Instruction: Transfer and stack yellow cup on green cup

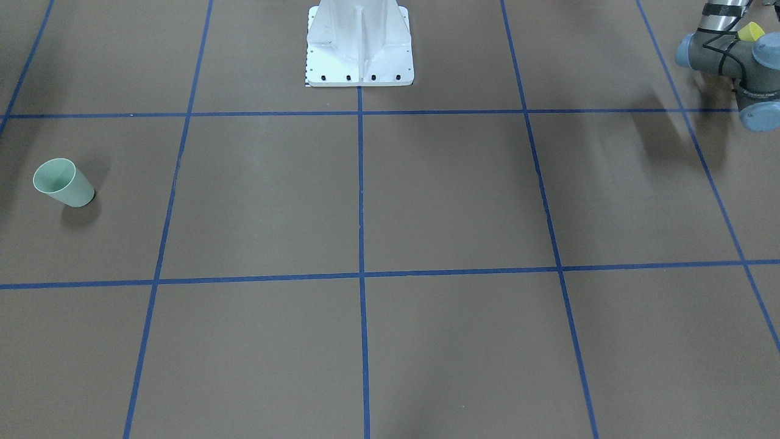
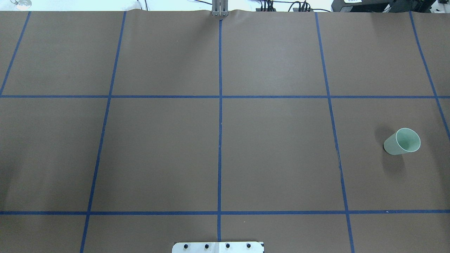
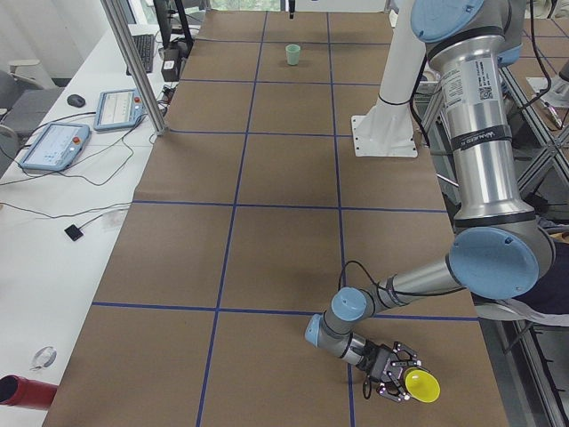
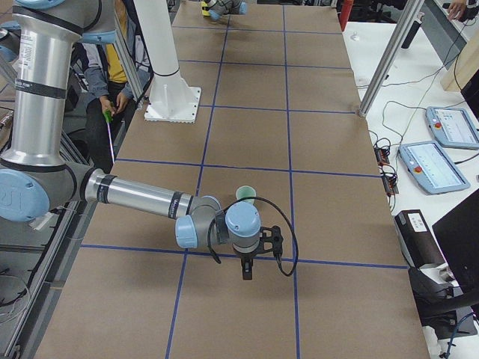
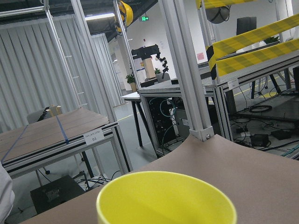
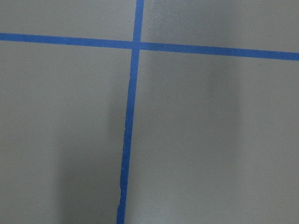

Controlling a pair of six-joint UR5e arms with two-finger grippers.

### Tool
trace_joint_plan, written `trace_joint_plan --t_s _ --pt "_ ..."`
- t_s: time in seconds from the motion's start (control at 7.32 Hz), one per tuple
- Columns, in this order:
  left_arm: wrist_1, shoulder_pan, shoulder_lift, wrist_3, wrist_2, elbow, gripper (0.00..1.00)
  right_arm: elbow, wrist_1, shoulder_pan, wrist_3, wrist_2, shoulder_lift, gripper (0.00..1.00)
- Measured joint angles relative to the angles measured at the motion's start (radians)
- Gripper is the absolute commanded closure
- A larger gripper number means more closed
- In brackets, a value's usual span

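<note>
The yellow cup (image 3: 420, 385) is held above the table near its corner on my left side, in my left gripper (image 3: 402, 381). Its rim fills the bottom of the left wrist view (image 5: 166, 198), where no fingers show. A sliver of it shows behind the left arm's wrist in the front-facing view (image 1: 751, 30). The left gripper is shut on it. The green cup (image 2: 402, 141) stands upright and alone far on my right side (image 1: 64, 182). My right gripper (image 4: 247, 271) points down over the table near the green cup (image 4: 245, 194); it is open.
The white robot base (image 1: 359, 46) stands at the table's near middle edge. Blue tape lines (image 2: 220, 123) grid the brown table. A side bench with tablets (image 3: 55, 145) and an aluminium post (image 3: 133, 62) runs along the far side. A seated person (image 4: 112, 67) is beside the base.
</note>
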Motion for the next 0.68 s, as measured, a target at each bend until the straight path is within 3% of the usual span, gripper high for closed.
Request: trace_joint_plan --t_s 0.41,0.68 --pt "0.031 0.003 0.007 0.111 0.038 -0.003 0.48 -0.003 0.0 0.0 0.002 0.0 0.0 0.0" --pt "0.05 0.002 0.079 0.197 0.139 -0.061 0.48 -0.003 -0.001 0.0 0.005 0.001 0.0 0.0"
